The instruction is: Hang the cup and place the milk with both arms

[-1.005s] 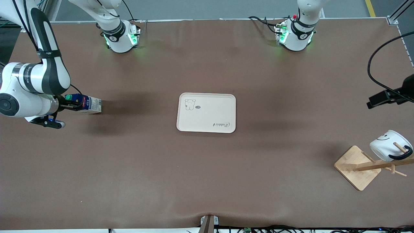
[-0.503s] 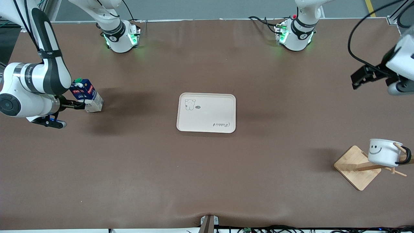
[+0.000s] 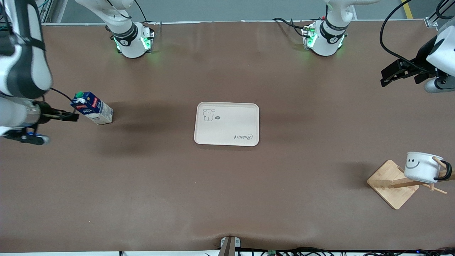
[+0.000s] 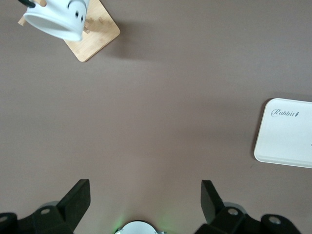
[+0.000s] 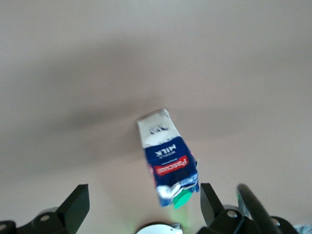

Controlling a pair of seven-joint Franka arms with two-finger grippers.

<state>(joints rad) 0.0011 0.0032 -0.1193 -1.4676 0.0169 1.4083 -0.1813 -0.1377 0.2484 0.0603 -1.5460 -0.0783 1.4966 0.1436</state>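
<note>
Milk carton (image 3: 92, 112) sits tilted on the counter (image 3: 227, 185) at about 9 o'clock from the tray (image 3: 227, 123), toward the right arm's end, green cap up. Right end effector (image 3: 67, 116) open, just beside the carton, not touching it. Cup (image 3: 421, 167) hangs by its black handle on a peg of the wooden rack (image 3: 394, 183), at about 4 o'clock from the tray, toward the left arm's end. Left end effector (image 3: 394, 73) open, holding nothing, up over the counter at about 2 o'clock from the tray.
</note>
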